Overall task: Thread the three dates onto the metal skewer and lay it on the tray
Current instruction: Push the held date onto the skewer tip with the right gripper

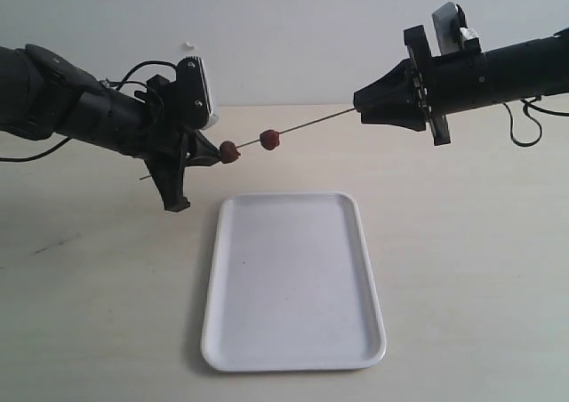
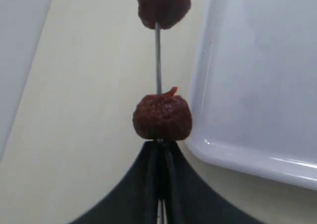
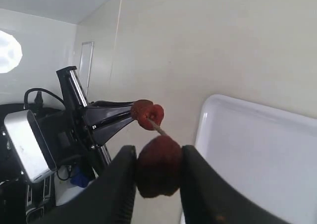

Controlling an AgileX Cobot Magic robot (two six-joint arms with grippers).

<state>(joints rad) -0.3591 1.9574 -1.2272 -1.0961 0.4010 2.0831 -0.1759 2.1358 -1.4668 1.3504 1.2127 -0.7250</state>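
Holding side: the left gripper (image 1: 212,155) has its jaws pressed together on the thin grey metal skewer (image 1: 311,124), clamping the rear end so the rod slants upward above the pale beige table (image 1: 462,242) for loading.
Already threaded: 2 wrinkled reddish-brown dates, the near date (image 1: 229,150) touching the left fingertips, the far date (image 1: 269,139) just beyond.
Feeding side: the right gripper (image 1: 357,108), partly open, pinches the 3rd date (image 3: 158,167) at the skewer's free tip. Whether it is pierced yet, I cannot tell.
Landing spot: the glossy white rectangular tray (image 1: 293,282) lies bare, near and below the rod.

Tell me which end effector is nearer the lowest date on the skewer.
Left. The left end effector sits just beside the lowest date; the right end effector is farther up the skewer, gripping another date.
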